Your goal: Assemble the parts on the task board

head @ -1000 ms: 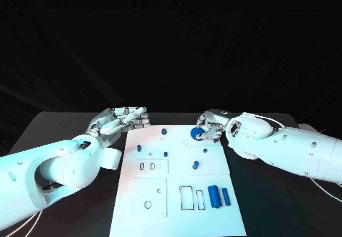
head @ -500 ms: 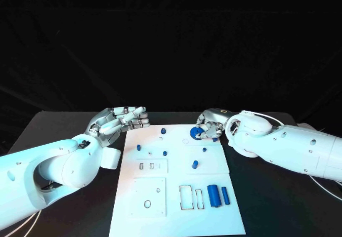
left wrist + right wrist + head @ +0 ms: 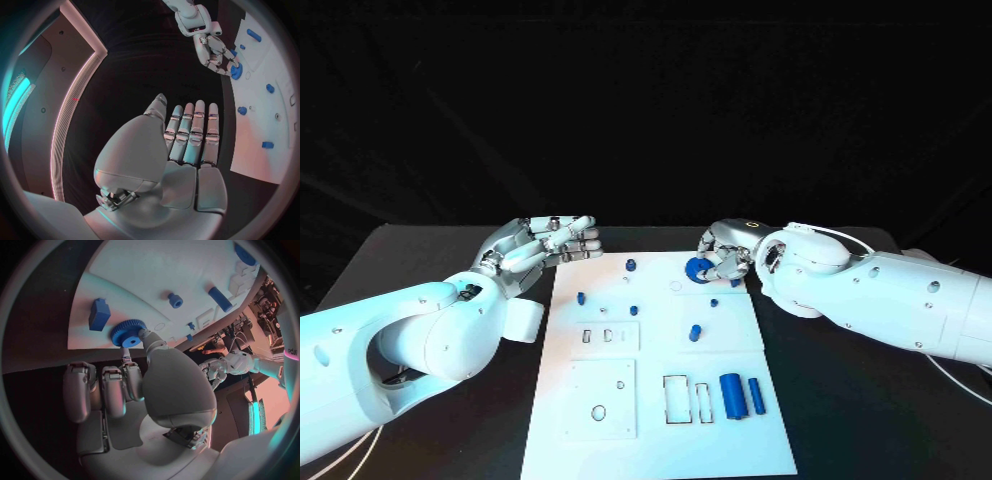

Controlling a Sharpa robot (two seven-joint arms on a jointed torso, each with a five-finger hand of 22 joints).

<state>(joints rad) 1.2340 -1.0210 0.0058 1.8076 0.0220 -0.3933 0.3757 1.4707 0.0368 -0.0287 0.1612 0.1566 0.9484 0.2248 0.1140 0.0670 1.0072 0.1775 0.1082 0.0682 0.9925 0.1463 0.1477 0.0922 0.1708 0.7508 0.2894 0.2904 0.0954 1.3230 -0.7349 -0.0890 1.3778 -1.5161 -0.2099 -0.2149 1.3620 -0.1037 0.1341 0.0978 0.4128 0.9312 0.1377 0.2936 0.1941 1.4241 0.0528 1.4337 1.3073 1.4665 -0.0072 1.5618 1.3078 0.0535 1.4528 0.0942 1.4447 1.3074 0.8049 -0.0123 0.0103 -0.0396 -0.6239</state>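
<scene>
The white task board [image 3: 661, 400] lies lengthwise in the middle of the black table. At its far right edge my right hand [image 3: 728, 258] pinches a blue gear [image 3: 698, 268] between thumb and a finger, low over the board. The right wrist view shows the gear [image 3: 128, 333] at the fingertips of that hand [image 3: 137, 385], beside a blue block [image 3: 99, 313]. My left hand [image 3: 542, 243] hovers at the board's far left corner, fingers straight and holding nothing. The left wrist view shows its bare palm [image 3: 181, 145], with the gear [image 3: 235, 72] beyond.
Small blue pegs [image 3: 630, 265] [image 3: 581, 298] [image 3: 694, 333] stand on the far half of the board. Two blue cylinders [image 3: 733, 397] [image 3: 757, 397] lie at the near right, beside rectangular slots [image 3: 676, 400]. A square plate with an oval hole [image 3: 600, 412] sits near left.
</scene>
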